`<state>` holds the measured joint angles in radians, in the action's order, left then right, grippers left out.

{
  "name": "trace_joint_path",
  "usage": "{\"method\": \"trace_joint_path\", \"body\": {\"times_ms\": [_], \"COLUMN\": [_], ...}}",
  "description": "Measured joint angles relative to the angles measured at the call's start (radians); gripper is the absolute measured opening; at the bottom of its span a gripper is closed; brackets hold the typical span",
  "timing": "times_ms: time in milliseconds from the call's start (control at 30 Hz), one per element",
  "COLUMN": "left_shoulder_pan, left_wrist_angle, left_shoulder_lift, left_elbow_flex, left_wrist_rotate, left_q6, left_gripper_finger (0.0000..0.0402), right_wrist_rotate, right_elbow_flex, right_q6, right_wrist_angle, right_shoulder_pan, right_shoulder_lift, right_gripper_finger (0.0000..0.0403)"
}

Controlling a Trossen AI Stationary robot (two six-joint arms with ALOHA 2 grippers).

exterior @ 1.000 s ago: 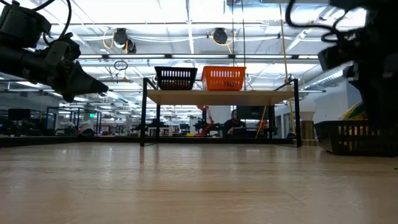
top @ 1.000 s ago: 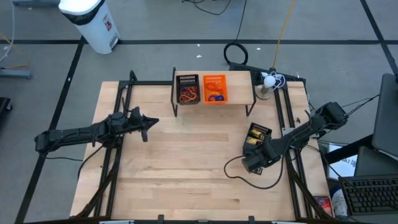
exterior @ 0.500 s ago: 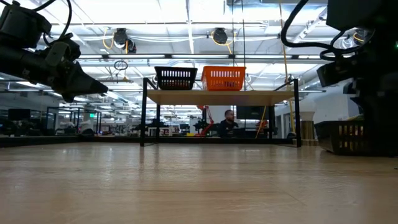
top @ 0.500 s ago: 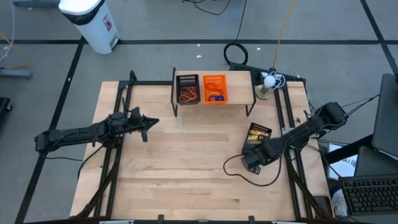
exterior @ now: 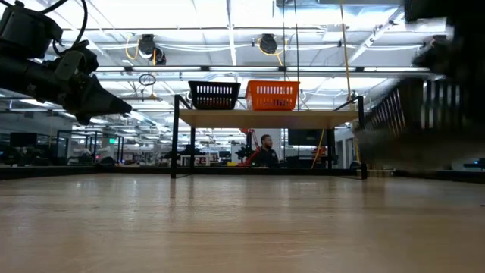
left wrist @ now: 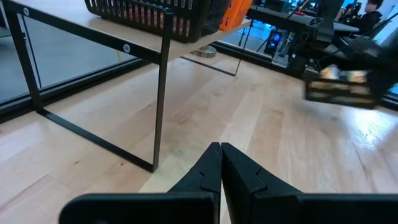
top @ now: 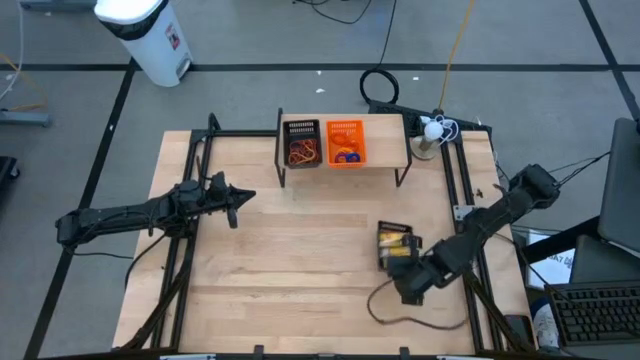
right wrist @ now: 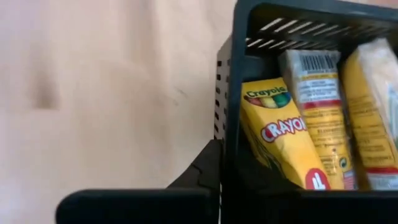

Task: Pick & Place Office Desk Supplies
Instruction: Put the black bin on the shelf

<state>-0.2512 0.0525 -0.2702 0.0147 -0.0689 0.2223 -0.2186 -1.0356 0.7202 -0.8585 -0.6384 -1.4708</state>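
**Currently: right gripper clamped on the black basket of yellow packets**

Right gripper [top: 404, 262] sits over the right half of the table [top: 290, 260], fingers closed on the wall of a small black basket [top: 394, 243]. In the right wrist view the basket rim runs right across the fingers, and the yellow packets [right wrist: 283, 143] inside read as crayon boxes, lying down, packed side by side. In the low view the basket [exterior: 409, 125] is a blur off the table surface at the right, tilted.

Left gripper [top: 233, 203] is closed on nothing, hovering above the left half of the table, pointing toward the shelf [top: 385, 150]. Left wrist view shows its fingers [left wrist: 208, 171] pressed together.

Shelf stands at the far edge of the table. On it, side by side: a dark basket [top: 301, 143] with red and brown rubber bands [top: 301, 152], and an orange basket [top: 345, 142] with small blue and purple rings [top: 346, 155].

A person [exterior: 264, 150] shows in the room behind the shelf.
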Motion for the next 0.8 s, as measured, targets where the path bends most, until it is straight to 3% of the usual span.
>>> {"method": "trace_joint_path", "body": {"times_ms": [167, 400, 600, 800], "left_shoulder_pan": [0.0, 0.001, 0.001, 0.0], "left_wrist_angle": [0.0, -0.001, -0.006, -0.005], "left_shoulder_lift": [0.0, 0.0, 0.0, 0.0], "left_elbow_flex": [0.0, 0.0, 0.0, 0.0], "left_wrist_rotate": [0.0, 0.02, 0.02, 0.019], "left_q6": [0.017, 0.026, 0.035, 0.024], "left_gripper_finger": [0.0005, 0.0005, 0.0005, 0.0005], "right_wrist_rotate": [-0.138, -0.23, -0.236, -0.206], "right_elbow_flex": [-0.203, -0.464, -0.605, -0.67], "right_q6": [-0.063, -0.129, -0.253, -0.466], "right_wrist_angle": [-0.12, -0.414, -0.568, -0.638], "right_shoulder_pan": [-0.049, -0.03, 0.062, 0.225], "right_shoulder_lift": [0.0, 0.0, 0.0, 0.006], "right_gripper_finger": [0.0001, 0.0001, 0.0001, 0.0]}}
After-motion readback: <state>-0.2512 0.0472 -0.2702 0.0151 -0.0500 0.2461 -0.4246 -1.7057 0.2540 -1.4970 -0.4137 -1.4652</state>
